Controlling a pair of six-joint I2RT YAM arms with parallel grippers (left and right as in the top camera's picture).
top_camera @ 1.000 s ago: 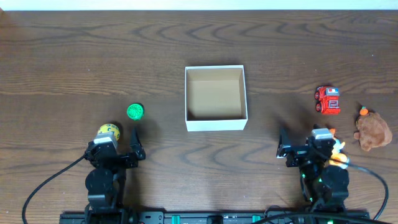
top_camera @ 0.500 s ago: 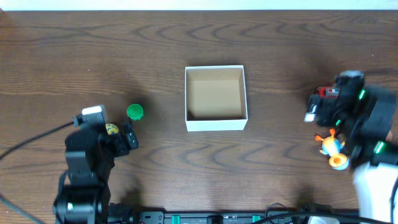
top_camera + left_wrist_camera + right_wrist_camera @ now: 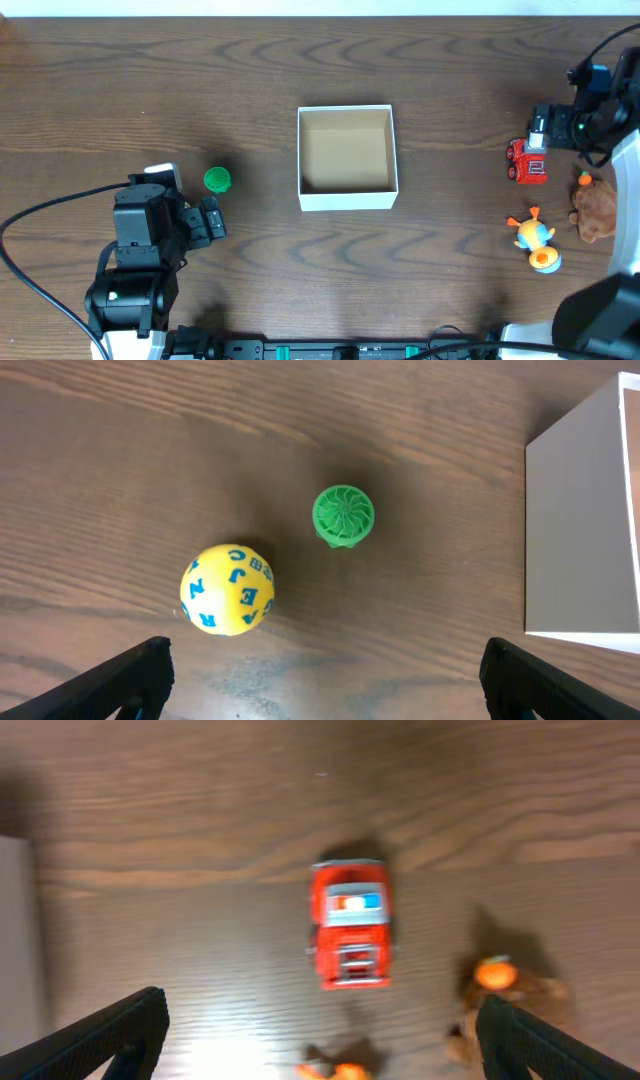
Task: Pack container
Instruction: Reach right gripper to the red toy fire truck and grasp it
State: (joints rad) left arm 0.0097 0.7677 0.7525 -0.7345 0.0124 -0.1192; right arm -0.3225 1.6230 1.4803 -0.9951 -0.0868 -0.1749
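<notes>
- The container [image 3: 347,201], a square open-top cardboard box with white outer walls and a tan-brown inside, stands about midway between the left and right edges of the dark wooden table [image 3: 450,70]. It sits a little closer to the far edge than to the near one, and its floor is in full view from overhead.
- The left gripper [image 3: 325,675] hangs above the near-left part of the table with its fingers spread wide apart and nothing between them.
- A yellow ball printed with blue letters [image 3: 228,589] lies on the wood just ahead of that gripper, closer to its left finger (the overhead view hides the ball under the arm).
- A green ridged round toy [image 3: 217,179] lies a little beyond the ball toward the far edge. It is between the left arm and the container and touches neither.
- The right gripper [image 3: 325,1032] hangs near the right edge, its fingers also wide apart and empty.
- A red toy fire truck [image 3: 350,925] rests on the table below and ahead of the right gripper's fingertips, well apart from the container.
- A yellow-and-orange duck toy [image 3: 535,243] lies toward the near edge from the truck, apart from it.
- A brown plush toy [image 3: 598,212] sits close to the right edge, beside the duck. A small orange piece [image 3: 585,179] is at its far side, but the wrist view is too blurred to tell whether it belongs to the plush.
</notes>
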